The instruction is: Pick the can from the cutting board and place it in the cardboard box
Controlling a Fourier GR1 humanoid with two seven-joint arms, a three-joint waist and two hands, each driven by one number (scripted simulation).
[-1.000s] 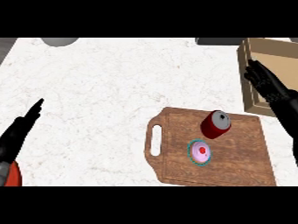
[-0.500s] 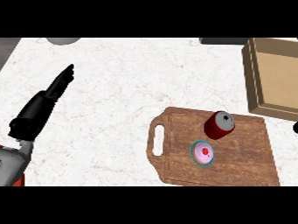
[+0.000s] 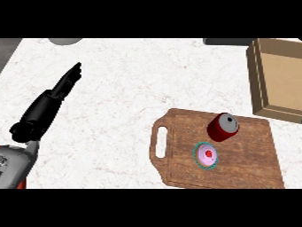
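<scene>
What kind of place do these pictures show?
Most likely a kitchen counter: a pale marble-like countertop carries a wooden cutting board with a red can on it, and a cardboard box stands beside.

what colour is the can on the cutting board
Dark red with a grey top, seen in the head view: the can.

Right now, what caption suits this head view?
Red metal can stands on wooden cutting board; cardboard box waits beyond.

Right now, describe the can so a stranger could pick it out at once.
Find the wooden cutting board at the counter's lower right, just below the cardboard box. The can stands near the board's top edge, above a small round pink-and-teal item. It is dark red with a grey lid and stands taller than its flat neighbour.
</scene>
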